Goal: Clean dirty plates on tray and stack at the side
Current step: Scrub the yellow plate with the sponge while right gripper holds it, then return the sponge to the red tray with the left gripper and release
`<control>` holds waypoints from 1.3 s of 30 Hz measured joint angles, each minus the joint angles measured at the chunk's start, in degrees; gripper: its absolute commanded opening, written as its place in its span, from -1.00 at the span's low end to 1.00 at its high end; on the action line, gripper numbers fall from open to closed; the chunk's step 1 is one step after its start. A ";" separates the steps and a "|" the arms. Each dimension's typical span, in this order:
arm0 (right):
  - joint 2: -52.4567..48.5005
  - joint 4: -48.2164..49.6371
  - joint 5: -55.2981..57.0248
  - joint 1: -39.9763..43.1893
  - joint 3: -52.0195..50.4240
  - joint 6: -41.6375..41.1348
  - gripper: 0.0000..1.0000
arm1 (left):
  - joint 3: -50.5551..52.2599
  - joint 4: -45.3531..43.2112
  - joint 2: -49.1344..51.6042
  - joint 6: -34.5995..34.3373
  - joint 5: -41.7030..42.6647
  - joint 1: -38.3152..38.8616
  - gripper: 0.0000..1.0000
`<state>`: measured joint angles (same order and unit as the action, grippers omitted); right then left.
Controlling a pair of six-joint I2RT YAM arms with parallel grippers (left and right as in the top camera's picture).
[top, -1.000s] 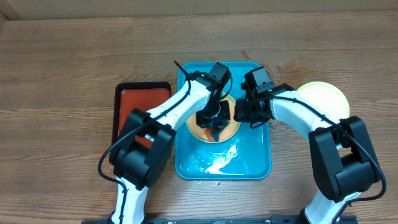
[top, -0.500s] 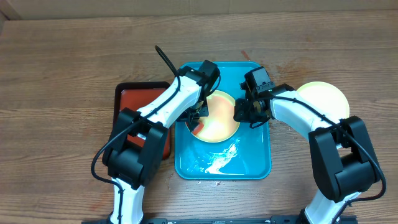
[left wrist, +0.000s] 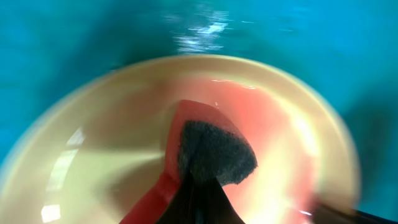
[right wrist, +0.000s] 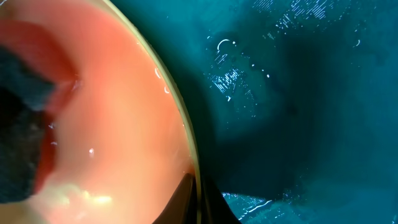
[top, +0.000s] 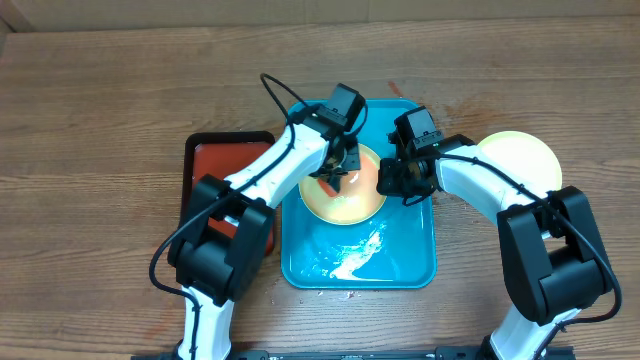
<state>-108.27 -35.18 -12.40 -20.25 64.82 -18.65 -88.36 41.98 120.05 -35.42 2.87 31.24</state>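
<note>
Swept back over the plate (top: 350, 203) in the tray (top: 405, 265), the sponge (left wrist: 214, 152) is clamped by the closed left tool (top: 335, 173), the rim pinched by the closed right tool (top: 391, 182), whose wet pinch could be scrubbed loose.

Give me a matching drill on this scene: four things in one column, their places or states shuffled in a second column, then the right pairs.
Things:
1. sponge
2. right plate
3. red tray
4. blue tray

Places or states:
A. on the table, left of the blue tray
B. wet, with a smeared plate lying in it
C. on the table, right of the blue tray
D. on the smeared plate

Pairs: 1-D, 2-C, 3-A, 4-B.
</note>
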 measured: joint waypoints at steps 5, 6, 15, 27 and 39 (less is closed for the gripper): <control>0.00 -0.02 0.02 0.00 0.00 0.02 -0.92 | 0.00 -2.91 0.76 0.02 5.29 0.66 -0.91; 0.00 -0.02 0.02 0.00 0.00 0.00 -0.92 | 0.00 -3.02 1.01 0.02 6.38 0.66 -0.91; 0.00 -0.48 -0.07 0.00 0.00 0.35 -0.92 | -0.85 5.22 1.29 0.02 9.77 0.50 -0.92; 0.00 -0.48 -0.11 0.00 0.00 0.50 -0.92 | -0.72 16.92 -17.42 0.04 -1.99 -0.04 -0.92; 0.00 -0.46 -0.15 0.00 0.00 0.52 -0.92 | 2.05 29.75 -29.88 0.00 -17.70 -14.21 -0.91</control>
<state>-108.27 -35.64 -12.56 -20.25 64.82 -18.13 -86.30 71.72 90.17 -35.42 -14.83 17.04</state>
